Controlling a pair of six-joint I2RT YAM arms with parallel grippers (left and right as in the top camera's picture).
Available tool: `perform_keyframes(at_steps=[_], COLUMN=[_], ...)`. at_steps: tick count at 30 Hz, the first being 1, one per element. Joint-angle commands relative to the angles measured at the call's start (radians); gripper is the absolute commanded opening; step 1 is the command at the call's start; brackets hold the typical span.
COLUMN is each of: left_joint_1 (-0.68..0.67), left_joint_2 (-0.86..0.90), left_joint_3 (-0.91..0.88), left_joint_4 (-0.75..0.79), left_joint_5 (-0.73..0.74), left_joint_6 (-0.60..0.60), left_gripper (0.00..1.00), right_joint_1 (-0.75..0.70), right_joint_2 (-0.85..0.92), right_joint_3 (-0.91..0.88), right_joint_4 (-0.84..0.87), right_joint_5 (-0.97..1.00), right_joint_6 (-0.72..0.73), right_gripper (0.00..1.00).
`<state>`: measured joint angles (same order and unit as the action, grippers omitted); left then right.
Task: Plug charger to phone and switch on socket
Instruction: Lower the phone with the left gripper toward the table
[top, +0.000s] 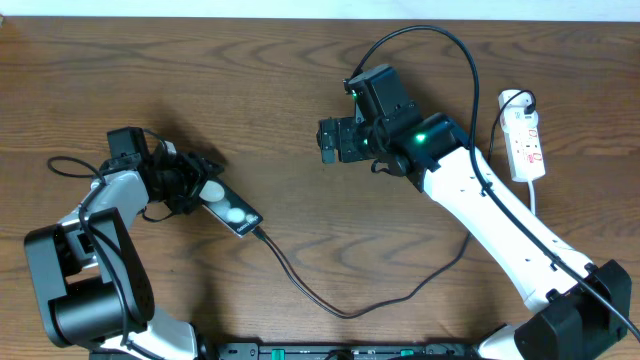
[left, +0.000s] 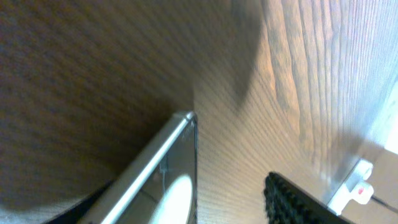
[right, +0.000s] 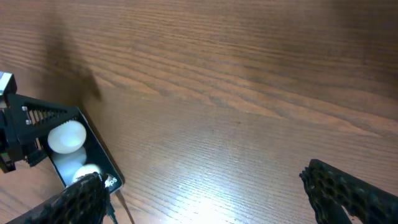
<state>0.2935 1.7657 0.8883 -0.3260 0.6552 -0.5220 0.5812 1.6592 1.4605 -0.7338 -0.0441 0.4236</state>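
The phone (top: 236, 213), a black slab with two white blobs, lies slantwise on the table at the left. The charger (top: 300, 285), a thin black cable, has its tip at the phone's lower end and loops right toward the socket (top: 525, 135), a white power strip at the far right. My left gripper (top: 203, 188) straddles the phone's upper end. In the left wrist view the phone's edge (left: 163, 163) stands apart from the finger (left: 292, 200) on the right, so this gripper (left: 186, 202) is open. My right gripper (top: 335, 140) hovers open mid-table, with only bare wood between its fingers (right: 348, 193).
In the right wrist view the phone (right: 81, 155) and my left gripper's fingers (right: 34, 124) sit at the lower left. The socket's white cord (top: 533, 195) runs down along my right arm. A black arm cable (top: 440, 40) arcs above the right wrist.
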Motion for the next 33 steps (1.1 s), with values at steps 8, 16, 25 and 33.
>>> perform_keyframes(at_steps=[8, 16, 25, 33], left_joint_1=[-0.001, 0.0, 0.0, 0.0], left_joint_2=[0.023, 0.023, 0.023, 0.023], left_joint_3=[-0.019, -0.019, -0.019, -0.019], left_joint_4=[-0.121, -0.164, -0.16, -0.154], left_joint_5=[-0.145, -0.179, -0.198, -0.243], left_joint_6=[0.006, 0.005, -0.038, -0.183], left_gripper=[0.79, 0.86, 0.88, 0.89], right_joint_1=[0.003, 0.003, 0.003, 0.003], right_joint_2=[-0.023, -0.023, -0.023, -0.023], right_joint_3=[0.011, 0.011, 0.011, 0.011], right_joint_4=[-0.001, -0.003, -0.004, -0.003], right_joint_5=[0.016, 0.016, 0.016, 0.016], right_joint_6=[-0.013, -0.013, -0.013, -0.013], right_gripper=[0.99, 0.99, 0.99, 0.99])
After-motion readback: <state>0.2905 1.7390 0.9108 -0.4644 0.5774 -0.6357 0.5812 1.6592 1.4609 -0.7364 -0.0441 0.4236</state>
